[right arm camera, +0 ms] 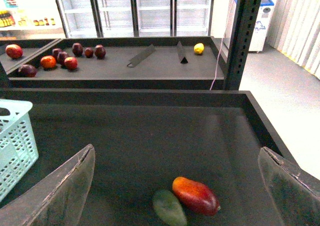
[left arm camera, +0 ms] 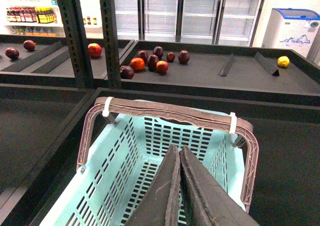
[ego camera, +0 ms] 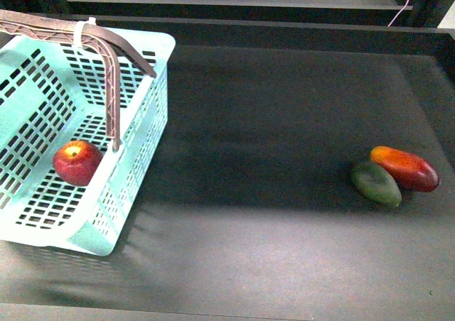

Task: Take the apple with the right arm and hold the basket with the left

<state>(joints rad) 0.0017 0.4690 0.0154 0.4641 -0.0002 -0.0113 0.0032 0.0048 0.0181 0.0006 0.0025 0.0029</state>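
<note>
**Apple in the basket, right claw wide, left claw pinched over the tub**

Right gripper (right arm camera: 177,186) first: spread wide apart, nothing between the two worn dark fingers (right arm camera: 62,191), hovering over the dark shelf surface (right arm camera: 150,136). Just ahead and below, between the fingers: a red-orange mango (right arm camera: 196,195) lying against a dark green mango (right arm camera: 169,208), touching side by side, the green one on the side toward the basket. Off beyond the left-hand finger, well apart: a slotted aqua corner of the basket (right arm camera: 14,141). Farther out, a rear shelf with a cluster of dark red fruit (right arm camera: 70,56) and one yellow fruit (right arm camera: 199,48).

Over to the left gripper (left arm camera: 180,158): fingers pressed together, tips meeting, nothing visibly clamped between them. Poised above the basket's open interior, short of the brown ribbed handle (left arm camera: 170,113), which stands raised across the far side. No contact with handle or rim visible from the wrist view.

From the front view, neither arm in sight. Basket (ego camera: 146,158) tilted on the shelf at far left, handle up. Inside, on the slotted floor close to the right-hand wall: the apple (ego camera: 77,162), red with a yellow-orange patch at the stem dimple. Mango pair well apart at far right.
</note>
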